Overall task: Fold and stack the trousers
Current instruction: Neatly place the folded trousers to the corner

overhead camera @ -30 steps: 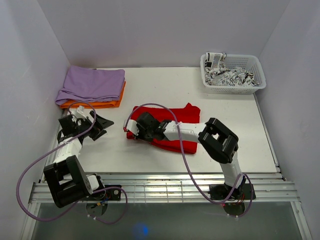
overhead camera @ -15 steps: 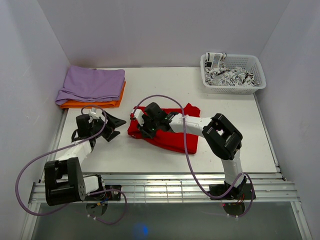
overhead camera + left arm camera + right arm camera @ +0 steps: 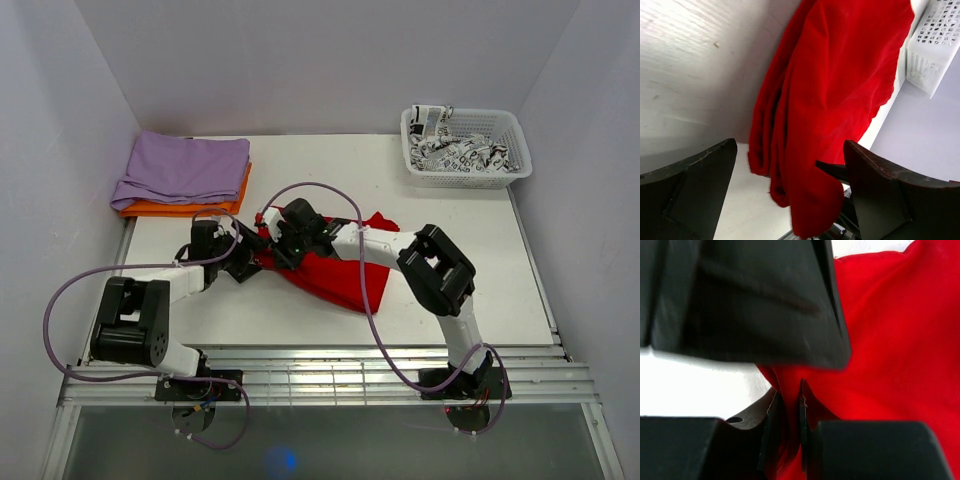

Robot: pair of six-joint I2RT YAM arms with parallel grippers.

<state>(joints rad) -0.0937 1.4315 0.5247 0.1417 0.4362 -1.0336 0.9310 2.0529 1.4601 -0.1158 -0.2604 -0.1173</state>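
The red trousers (image 3: pixel 340 270) lie bunched and partly folded in the middle of the white table. My right gripper (image 3: pixel 279 245) is shut on their left edge and holds it lifted off the table; the right wrist view shows red cloth (image 3: pixel 890 340) pinched between the pads (image 3: pixel 771 425). My left gripper (image 3: pixel 250 262) is open right beside that lifted edge. In the left wrist view the hanging fold of the trousers (image 3: pixel 830 100) sits between its two spread fingers (image 3: pixel 875 190), with no contact seen.
A folded lilac cloth (image 3: pixel 182 170) lies on an orange one (image 3: pixel 185 208) at the back left. A white basket (image 3: pixel 465 150) with black-and-white patterned cloth stands at the back right. Purple cables loop over both arms.
My left gripper has swung right, from the table's left side up to the trousers' edge. My right gripper has lifted that edge, and the cloth has bunched up.
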